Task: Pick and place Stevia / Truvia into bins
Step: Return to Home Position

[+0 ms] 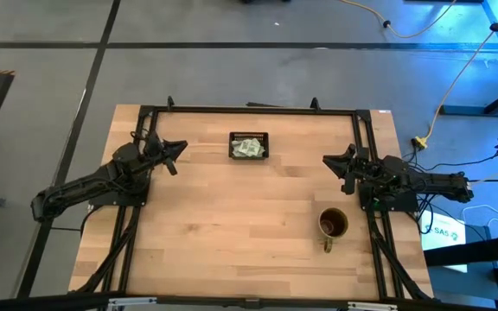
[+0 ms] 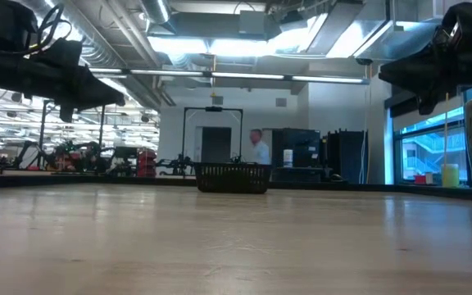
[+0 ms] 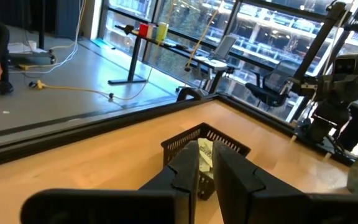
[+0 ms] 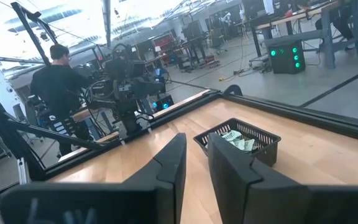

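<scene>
The black slatted bin (image 1: 232,146) stands on the table at the far middle, with several pale green and white packets (image 1: 249,148) lying inside it. It also shows in the low view (image 2: 233,177), the left wrist view (image 3: 180,144) and the right wrist view (image 4: 263,148). My left gripper (image 1: 181,155) hovers above the table to the bin's left. My right gripper (image 1: 327,161) hovers to the bin's right. Each points toward the bin, with its fingers a narrow gap apart (image 3: 206,168) (image 4: 196,163) and nothing between them.
A brownish-gold mug (image 1: 334,224) stands near the table's right edge, nearer than my right gripper. A black frame (image 1: 249,109) runs along the table's far edge and sides. A person (image 4: 58,87) stands beyond the table's left side, and another (image 2: 258,147) stands far behind it.
</scene>
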